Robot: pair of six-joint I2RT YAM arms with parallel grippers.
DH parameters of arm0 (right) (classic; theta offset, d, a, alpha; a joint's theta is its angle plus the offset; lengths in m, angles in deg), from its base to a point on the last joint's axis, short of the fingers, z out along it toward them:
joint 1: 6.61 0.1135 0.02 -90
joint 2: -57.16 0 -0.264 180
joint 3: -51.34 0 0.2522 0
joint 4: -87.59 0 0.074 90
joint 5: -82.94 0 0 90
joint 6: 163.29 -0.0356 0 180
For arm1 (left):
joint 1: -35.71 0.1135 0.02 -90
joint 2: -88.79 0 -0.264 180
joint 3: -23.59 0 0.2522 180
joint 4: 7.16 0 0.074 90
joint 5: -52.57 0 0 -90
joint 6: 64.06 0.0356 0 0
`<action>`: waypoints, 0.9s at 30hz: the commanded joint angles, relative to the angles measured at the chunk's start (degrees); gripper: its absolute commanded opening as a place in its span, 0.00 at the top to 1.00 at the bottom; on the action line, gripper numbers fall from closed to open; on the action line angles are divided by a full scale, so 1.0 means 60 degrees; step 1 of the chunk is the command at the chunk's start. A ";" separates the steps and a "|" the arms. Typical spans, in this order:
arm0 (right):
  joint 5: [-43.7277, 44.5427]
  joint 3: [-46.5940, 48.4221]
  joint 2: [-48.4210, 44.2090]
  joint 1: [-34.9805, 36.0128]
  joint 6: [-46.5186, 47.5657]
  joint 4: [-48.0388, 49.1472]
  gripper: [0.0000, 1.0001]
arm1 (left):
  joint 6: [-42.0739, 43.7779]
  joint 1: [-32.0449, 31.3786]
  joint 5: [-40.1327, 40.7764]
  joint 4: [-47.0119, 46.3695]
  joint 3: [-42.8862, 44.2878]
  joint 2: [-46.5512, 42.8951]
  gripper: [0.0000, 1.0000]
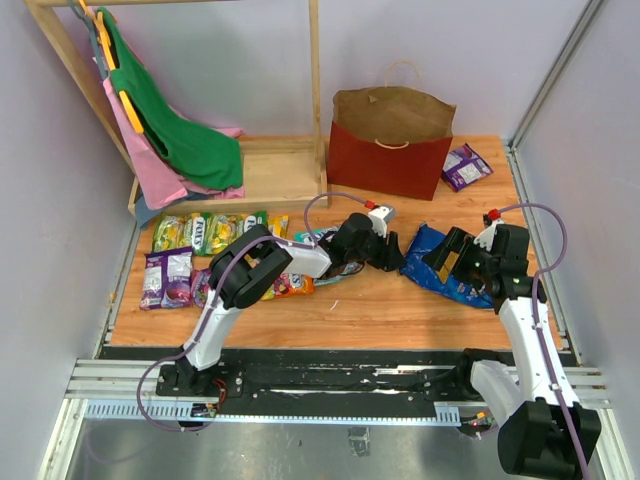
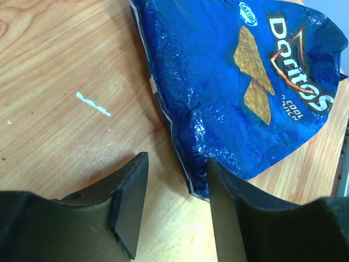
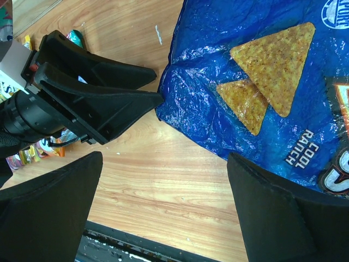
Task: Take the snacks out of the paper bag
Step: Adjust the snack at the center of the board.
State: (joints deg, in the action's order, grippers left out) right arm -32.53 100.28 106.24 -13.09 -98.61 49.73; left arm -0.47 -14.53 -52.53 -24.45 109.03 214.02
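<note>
Two pincers flank the chip bag [image 1: 422,258], which lies flat on the counter [image 1: 380,310] right of centre, outside the paper bag [image 1: 390,150]. My left pincer [image 2: 175,164] is half spread at its crimped corner and my right pincer [image 3: 163,164] is spread wide. I judge the chip bag light, slippery and crushable, so I would pinch the seam.

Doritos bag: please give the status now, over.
Left gripper open, jaws around Doritos bag corner. Right gripper open, above the same bag. Bag lies on table, outside paper bag. No obstruction seen.
</note>
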 commanded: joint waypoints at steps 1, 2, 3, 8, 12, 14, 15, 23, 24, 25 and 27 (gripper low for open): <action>0.0071 0.0223 -0.0048 0.0201 0.0120 -0.0095 0.02 | 0.0103 -0.0200 -0.0046 0.0088 0.0505 0.0319 0.50; 0.0058 0.0228 -0.0057 0.0201 0.0110 -0.0094 0.02 | 0.0120 -0.0233 -0.0022 0.0148 0.0591 0.0379 0.51; 0.0056 0.0227 -0.0071 0.0201 0.0105 -0.0088 0.02 | 0.0134 -0.0260 -0.0025 0.0187 0.0662 0.0423 0.52; 0.0131 0.0251 -0.0177 0.0202 0.0071 -0.0167 0.02 | 0.0136 -0.0400 -0.0228 0.0251 0.0987 0.0593 0.86; 0.0295 0.0381 -0.0197 0.0149 0.0170 -0.0355 0.02 | 0.0096 -0.0356 0.0072 0.0180 0.0686 0.0188 0.99; 0.0245 0.0520 -0.0210 -0.0050 0.0244 -0.0489 0.02 | -0.0084 -0.0199 0.0511 0.0121 0.0277 -0.0265 0.99; 0.0234 0.0587 -0.0218 -0.0178 0.0270 -0.0577 0.02 | -0.0287 -0.0043 0.0780 0.0057 0.0007 -0.0555 0.99; 0.1359 0.0794 -0.0222 -0.0370 0.0280 -0.0672 0.02 | -0.1821 0.1093 0.2845 -0.0736 -0.2333 -0.2295 1.00; 0.1468 0.0737 -0.0127 -0.0370 0.0236 -0.0576 0.02 | -0.1918 0.1093 0.3115 -0.0711 -0.2480 -0.2389 1.00; 0.1557 0.0675 -0.0029 -0.0366 0.0185 -0.0458 0.02 | -0.2058 0.1093 0.3398 -0.0712 -0.2615 -0.2474 1.00; 0.1628 0.0513 0.0201 -0.0375 0.0018 -0.0219 0.02 | -0.2366 0.1096 0.3956 -0.0752 -0.2897 -0.2644 0.99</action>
State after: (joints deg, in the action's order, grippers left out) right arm -26.26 103.95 105.67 -14.54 -97.39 46.50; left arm -10.24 -6.97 -37.66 -25.37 94.06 201.26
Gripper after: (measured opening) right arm 0.984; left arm 0.016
